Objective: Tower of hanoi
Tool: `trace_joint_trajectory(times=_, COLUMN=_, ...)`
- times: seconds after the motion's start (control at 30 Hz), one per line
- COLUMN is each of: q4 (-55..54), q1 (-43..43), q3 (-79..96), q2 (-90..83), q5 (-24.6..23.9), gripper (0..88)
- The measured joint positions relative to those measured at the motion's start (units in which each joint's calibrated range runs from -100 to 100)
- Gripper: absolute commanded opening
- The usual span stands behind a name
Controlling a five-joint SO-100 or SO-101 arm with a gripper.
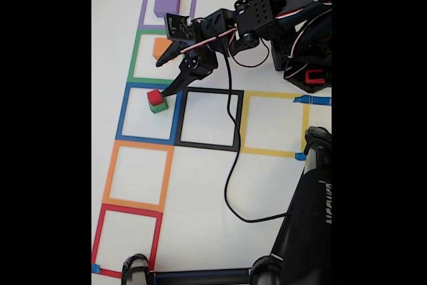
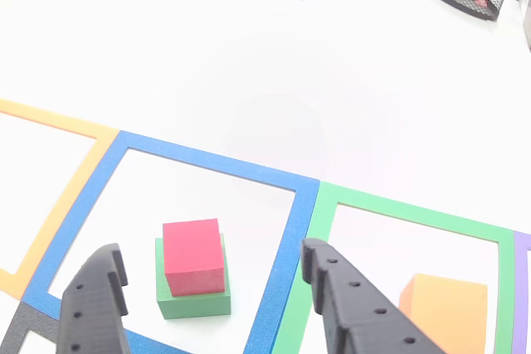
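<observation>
Nearest in the other view: black two-finger gripper point(image 2: 211, 300), jaws spread wide, holding nothing, one finger point(image 2: 95, 304) at lower left, the other at lower right. Between them, just beyond the tips: small red solid block point(image 2: 193, 256) stacked on a slightly larger green solid block point(image 2: 192, 300), both inside the blue tape square point(image 2: 286, 230) on the white table point(image 2: 249, 55). Farther right, inside the green tape square point(image 2: 415, 215): orange solid block point(image 2: 446, 311), partly cut off by the frame edge. In the fixed view: gripper point(image 1: 175, 73) poised over the red block point(image 1: 155, 97) and green block point(image 1: 159, 107); orange block point(image 1: 161, 47) half hidden behind the arm; farthest, purple solid block point(image 1: 167, 4) alone inside the purple tape square point(image 1: 143, 8).
</observation>
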Motion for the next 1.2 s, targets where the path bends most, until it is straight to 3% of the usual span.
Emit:
trace_joint_trajectory(times=0.5, q4=-32.97, q1=1.64, q3=2.57, q2=26.85, q5=0.00, gripper=24.7)
trace_joint_trajectory(times=1.2, q4=-44.18, q1=-1.76, q3=-6.73, q2=47.53, q5=0.00, gripper=23.9)
